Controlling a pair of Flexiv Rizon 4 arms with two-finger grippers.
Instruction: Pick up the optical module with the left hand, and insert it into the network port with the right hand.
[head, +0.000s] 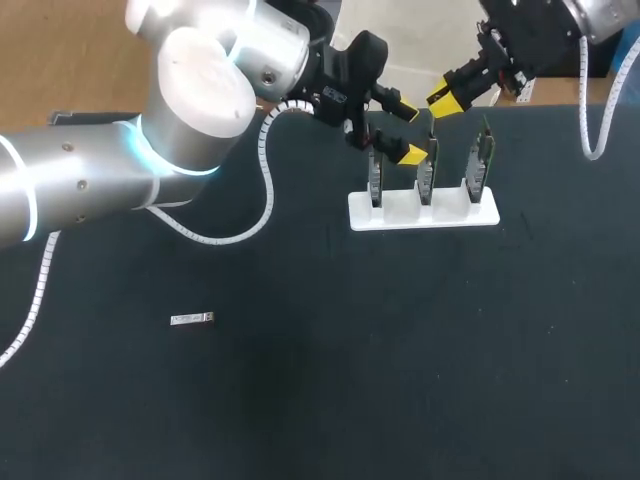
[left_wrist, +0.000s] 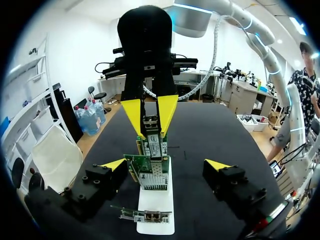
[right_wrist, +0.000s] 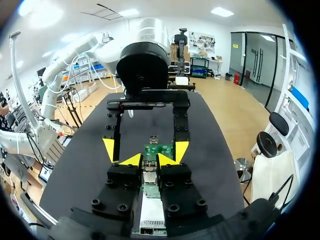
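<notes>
A small silver optical module (right_wrist: 149, 169) sits between the yellow tips of my right gripper (right_wrist: 149, 160), which is shut on it. In the left wrist view the same module (left_wrist: 151, 123) is held in the right gripper (left_wrist: 150, 111) at the port of the middle green network card (left_wrist: 153, 147). My left gripper (left_wrist: 165, 164) stands open, its fingers on either side of the middle card (left_wrist: 150, 172) without touching it. In the head view the left gripper (head: 406, 130) and the right gripper (head: 447, 100) face each other above the white stand (head: 424, 212). A second module (head: 192, 319) lies on the mat at the left.
Three upright network cards (head: 427, 175) stand in a row in the white stand at the back middle of the black mat (head: 400, 350). White cable hoses trail from both arms; the left one (head: 262, 190) loops over the mat.
</notes>
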